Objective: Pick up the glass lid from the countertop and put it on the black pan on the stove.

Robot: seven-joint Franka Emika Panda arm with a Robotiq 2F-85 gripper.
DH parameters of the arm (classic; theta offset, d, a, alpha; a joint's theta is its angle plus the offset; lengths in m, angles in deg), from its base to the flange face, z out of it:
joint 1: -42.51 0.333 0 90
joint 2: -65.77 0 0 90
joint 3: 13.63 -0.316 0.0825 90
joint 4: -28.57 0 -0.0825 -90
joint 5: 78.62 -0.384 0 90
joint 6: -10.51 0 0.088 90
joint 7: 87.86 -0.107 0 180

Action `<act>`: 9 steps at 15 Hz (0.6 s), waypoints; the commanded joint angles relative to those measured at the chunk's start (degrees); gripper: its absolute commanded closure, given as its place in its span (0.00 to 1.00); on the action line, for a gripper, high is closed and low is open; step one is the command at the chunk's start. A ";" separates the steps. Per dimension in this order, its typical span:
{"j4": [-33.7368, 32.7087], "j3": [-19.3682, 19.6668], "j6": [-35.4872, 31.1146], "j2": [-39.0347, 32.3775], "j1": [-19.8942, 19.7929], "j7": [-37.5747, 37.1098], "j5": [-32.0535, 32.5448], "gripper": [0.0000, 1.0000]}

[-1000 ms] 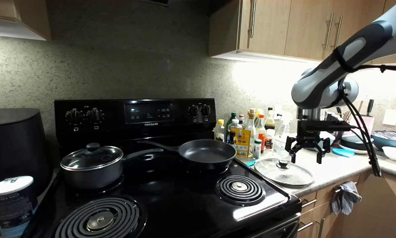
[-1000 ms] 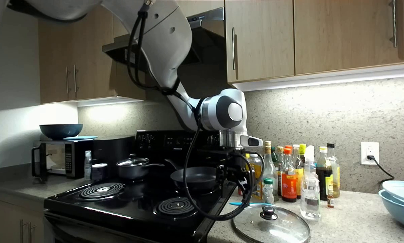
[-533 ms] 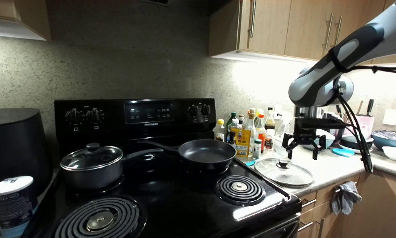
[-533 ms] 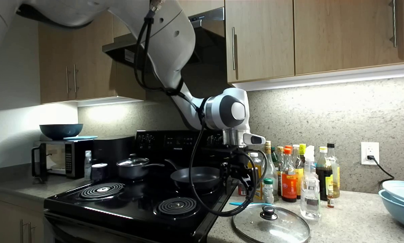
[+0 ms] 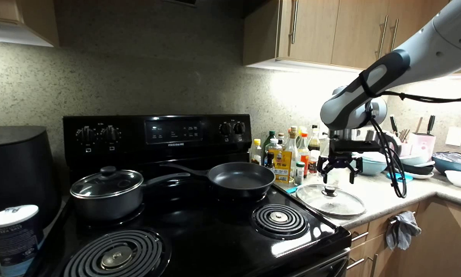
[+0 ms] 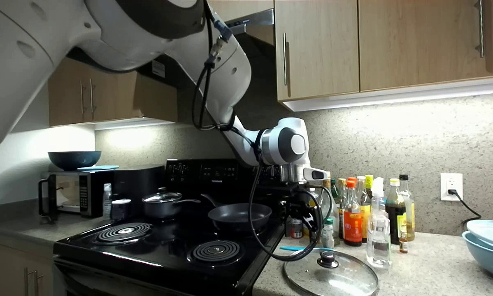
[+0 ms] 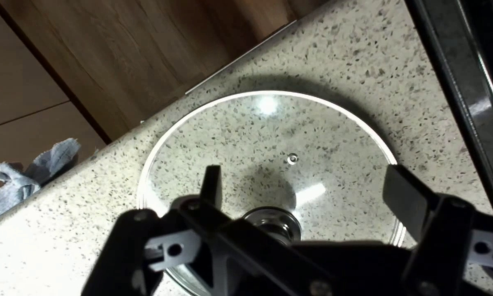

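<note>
Glass lid seen flat on tabletop, dark knob up; in exterior view, black pan at ten o'clock from it. Gripper poised above, jaws spread, nothing gripped. Lid judged stiff, fragile, fairly heavy, slick; knob best pinched, but partly hidden in wrist view, fit uncertain.

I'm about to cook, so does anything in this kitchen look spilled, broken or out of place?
In an exterior view, the microwave appears to stand open, its inside showing. A rag hangs crumpled on a drawer, slightly untidy. I see no spill or breakage.
</note>
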 commanded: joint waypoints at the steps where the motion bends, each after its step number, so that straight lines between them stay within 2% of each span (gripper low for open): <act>1: -0.31 0.60 0.12 -0.40 0.49 0.27 -0.35 0.00; 5: -0.31 0.67 0.12 -0.31 0.47 0.26 -0.34 0.00; 9: -4.70 1.22 1.41 -4.16 0.17 -1.85 -1.07 0.00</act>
